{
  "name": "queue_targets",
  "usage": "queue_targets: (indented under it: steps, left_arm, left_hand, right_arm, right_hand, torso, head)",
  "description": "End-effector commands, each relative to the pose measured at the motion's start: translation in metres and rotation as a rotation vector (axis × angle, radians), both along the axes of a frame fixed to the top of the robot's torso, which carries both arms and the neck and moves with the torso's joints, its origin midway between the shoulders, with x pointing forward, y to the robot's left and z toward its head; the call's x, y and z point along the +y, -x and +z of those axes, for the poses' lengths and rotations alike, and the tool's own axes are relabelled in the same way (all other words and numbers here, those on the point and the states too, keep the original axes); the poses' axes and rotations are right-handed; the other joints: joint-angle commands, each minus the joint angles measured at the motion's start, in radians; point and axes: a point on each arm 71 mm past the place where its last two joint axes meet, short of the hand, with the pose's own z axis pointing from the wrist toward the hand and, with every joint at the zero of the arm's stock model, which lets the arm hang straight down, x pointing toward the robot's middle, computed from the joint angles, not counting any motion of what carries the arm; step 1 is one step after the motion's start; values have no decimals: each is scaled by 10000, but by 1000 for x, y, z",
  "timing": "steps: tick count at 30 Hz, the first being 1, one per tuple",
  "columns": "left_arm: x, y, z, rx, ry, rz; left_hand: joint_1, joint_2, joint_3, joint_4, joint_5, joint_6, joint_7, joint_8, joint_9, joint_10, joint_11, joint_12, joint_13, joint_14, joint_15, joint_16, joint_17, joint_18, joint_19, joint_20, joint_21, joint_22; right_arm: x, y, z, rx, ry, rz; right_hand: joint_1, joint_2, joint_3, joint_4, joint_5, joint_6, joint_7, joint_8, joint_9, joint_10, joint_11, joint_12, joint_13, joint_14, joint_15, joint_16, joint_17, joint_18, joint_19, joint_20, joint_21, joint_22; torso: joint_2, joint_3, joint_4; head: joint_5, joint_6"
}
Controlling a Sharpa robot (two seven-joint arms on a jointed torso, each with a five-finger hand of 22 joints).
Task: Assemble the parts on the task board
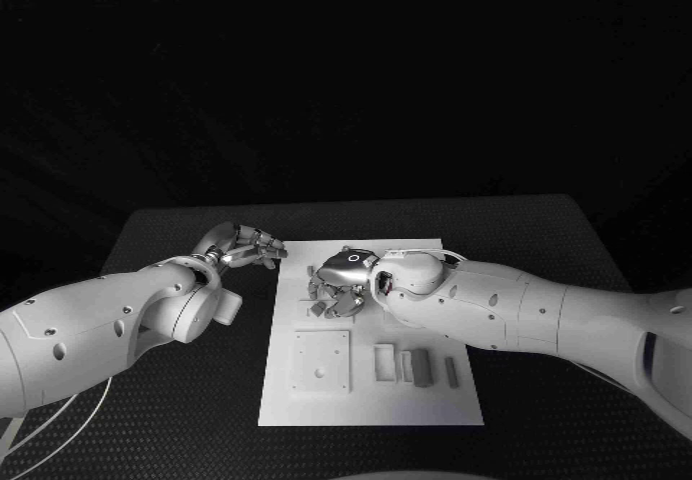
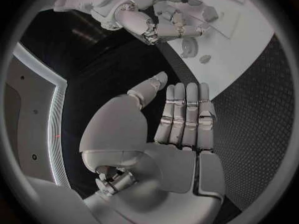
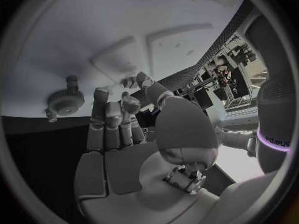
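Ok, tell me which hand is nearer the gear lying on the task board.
Right. The right hand hangs over the task board, its fingers just beside the gear. The left hand sits off the board's edge, over the black table, fingers straight and together.

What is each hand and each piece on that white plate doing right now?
left hand: open, fingers straight, beside the plate, holding nothing.
right hand: over the task board, fingers down among the parts; grasp unclear.
gear: lying flat on the board.
bars: lying side by side, untouched.
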Motion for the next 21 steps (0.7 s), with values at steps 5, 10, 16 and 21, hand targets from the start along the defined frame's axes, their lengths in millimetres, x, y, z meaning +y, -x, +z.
queue_targets:
  steps: [5,10,16,21]
  left_arm:
    - [-2,-1,3,-87,171,3]
    - [-3,-1,3,-75,175,-19]
    - [-4,-1,4,-73,178,-40]
    - [-5,-1,4,-68,176,-45]
  left_hand:
    - [-96,56,-42,27,45,-74,-11,-30,-23,29,22,-51,-26,-4,39,-68,-13,-85,1,71,-39,-16]
    - [-102,65,-41,28,47,-77,-9,-30,-27,27,25,-57,-32,-7,42,-75,-15,-84,-2,73,-42,-18]
    - [-101,73,-38,25,50,-80,-8,-29,-30,25,26,-63,-36,-9,44,-80,-15,-83,-5,74,-45,-20]
    - [-101,73,-38,25,50,-80,-8,-29,-30,25,26,-63,-36,-9,44,-80,-15,-83,-5,74,-45,-20]
  right_arm:
    - [1,0,-5,277,277,120]
    - [3,1,-6,358,344,175]
    - [4,2,-9,431,443,180]
    - [5,3,-12,493,503,203]
  right_hand:
    - [-36,390,45,-1,23,77,-77,75,-2,-8,-99,82,31,-31,-81,59,25,-19,-16,-30,25,178]
    - [-32,508,65,-8,23,96,-78,89,-6,-15,-100,92,42,-42,-80,71,32,-19,-29,-33,34,183]
    - [-32,514,63,-12,23,104,-78,94,-7,-16,-100,96,45,-44,-80,76,34,-19,-33,-33,37,185]
    - [-32,514,63,-12,23,104,-78,94,-7,-16,-100,96,45,-44,-80,76,34,-19,-33,-33,37,185]
  torso:
    - [-8,14,-17]
    - [-5,15,-15]
    - [-4,13,-20]
    - [-8,10,-14]
  head:
    - [32,-40]
    - [44,-63]
    - [49,-85]
    - [52,-103]
